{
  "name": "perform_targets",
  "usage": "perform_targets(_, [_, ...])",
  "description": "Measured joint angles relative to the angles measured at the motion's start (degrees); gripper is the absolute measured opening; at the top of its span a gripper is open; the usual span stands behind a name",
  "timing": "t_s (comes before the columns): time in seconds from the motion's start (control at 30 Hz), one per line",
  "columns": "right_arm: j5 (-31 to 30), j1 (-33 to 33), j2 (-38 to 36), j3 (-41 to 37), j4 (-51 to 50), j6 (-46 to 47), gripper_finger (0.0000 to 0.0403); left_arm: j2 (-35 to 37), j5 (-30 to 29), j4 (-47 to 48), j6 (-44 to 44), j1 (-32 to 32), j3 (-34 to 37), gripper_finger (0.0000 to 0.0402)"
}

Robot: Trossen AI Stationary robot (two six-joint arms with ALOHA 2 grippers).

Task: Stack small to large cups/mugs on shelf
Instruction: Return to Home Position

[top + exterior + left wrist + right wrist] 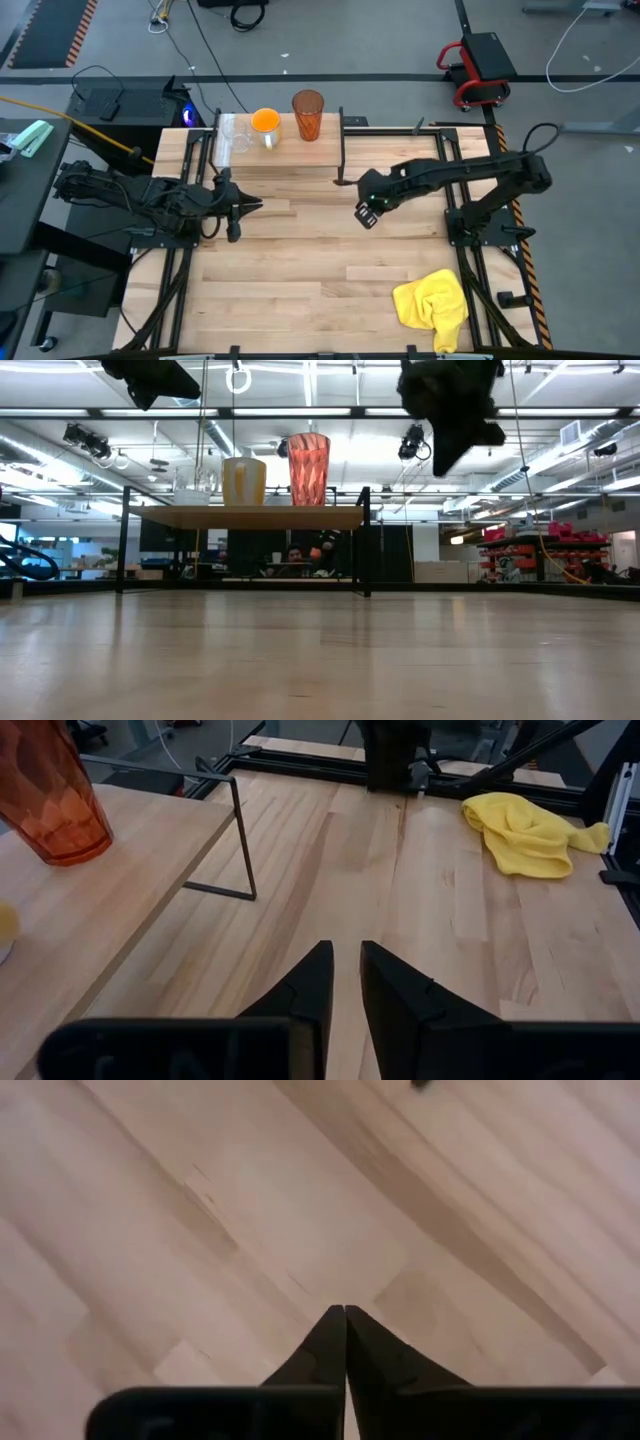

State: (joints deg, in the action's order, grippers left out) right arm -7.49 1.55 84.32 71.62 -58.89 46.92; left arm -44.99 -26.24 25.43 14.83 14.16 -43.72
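Observation:
The shelf (pixel 285 155) stands at the table's far middle on thin black legs. On it, in a row from left to right, stand the small clear glass (pixel 237 138), the orange mug (pixel 265 124) with its pale handle and the tall orange-red ribbed tumbler (pixel 308 114), each upright on its base. They also show in the low view: glass (pixel 197 482), mug (pixel 244 481), tumbler (pixel 308 468). My left gripper (pixel 255 207) hovers just near of the shelf's left part, shut but for a narrow slit, empty. My right gripper (pixel 365 213) hovers right of the shelf, shut, empty, pointing down at bare tabletop (pixel 300 1210).
A crumpled yellow cloth (pixel 432 302) lies near the table's near right corner; it also shows in the left wrist view (pixel 525 832). The shelf's black leg frame (pixel 240 840) stands on the tabletop. Black rails run along the table's left and right edges.

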Motion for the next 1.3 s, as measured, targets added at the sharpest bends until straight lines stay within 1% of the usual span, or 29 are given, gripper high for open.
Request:
perform_targets(0.17, [-0.8, -0.4, -0.4, 7.9, -4.4, -0.6, 0.0014, 0.0, 0.0, 0.1, 0.3, 0.0, 0.0, 0.0061])
perform_targets(0.33, [-4.6, -0.4, -0.4, 13.8, -8.7, -1.0, 0.0004, 0.0, 0.0, 0.3, 1.0, 0.0, 0.0, 0.0058])
perform_targets(0.4, [-6.2, -0.4, -0.4, 14.3, -9.2, -1.6, 0.0005, 0.0, 0.0, 0.5, 1.1, 0.0, 0.0, 0.0060])
perform_targets(0.47, [-6.4, -0.4, -0.4, 14.2, -9.7, -2.0, 0.0007, 0.0, 0.0, 0.9, 1.1, 0.0, 0.0, 0.0063])
perform_targets(0.57, [-6.7, -0.2, -0.4, 13.3, -9.8, -5.6, 0.0008, 0.0, 0.0, 1.2, 1.1, 0.0, 0.0, 0.0066])
perform_targets(0.67, [-12.1, 2.2, -1.8, 11.3, -9.6, -7.1, 0.0007, 0.0, 0.0, 1.2, 1.1, 0.0, 0.0, 0.0065])
perform_targets(0.77, [-17.2, 5.9, -6.0, 7.4, -7.5, -6.7, 0.0006, 0.0, 0.0, 1.2, 1.1, 0.0, 0.0, 0.0061])
perform_targets(0.9, [-21.5, 11.3, -16.2, -2.7, 3.3, -6.2, 0.0007, 0.0, 0.0, 1.3, 1.0, 0.0, 0.0, 0.0055])
perform_targets(1.0, [-22.5, 14.9, -25.4, -12.6, 16.1, -7.8, 0.0007, 0.0, 0.0, 1.7, 0.3, 0.0, 0.0, 0.0053])
perform_targets(1.13, [-22.5, 18.0, -36.7, -25.4, 32.6, -13.2, 0.0008, 0.0, -1.1, 3.6, -0.2, 0.0, 0.0, 0.0055])
perform_targets(1.2, [-22.5, 18.9, -41.7, -30.0, 37.6, -14.7, 0.0008, 0.0, -2.9, 4.3, 0.5, 0.0, 0.0, 0.0056])
perform_targets(1.3, [-22.5, 19.4, -47.8, -34.2, 39.6, -15.9, 0.0008, 0.0, -4.9, 5.2, 1.1, 0.0, 0.1, 0.0056])
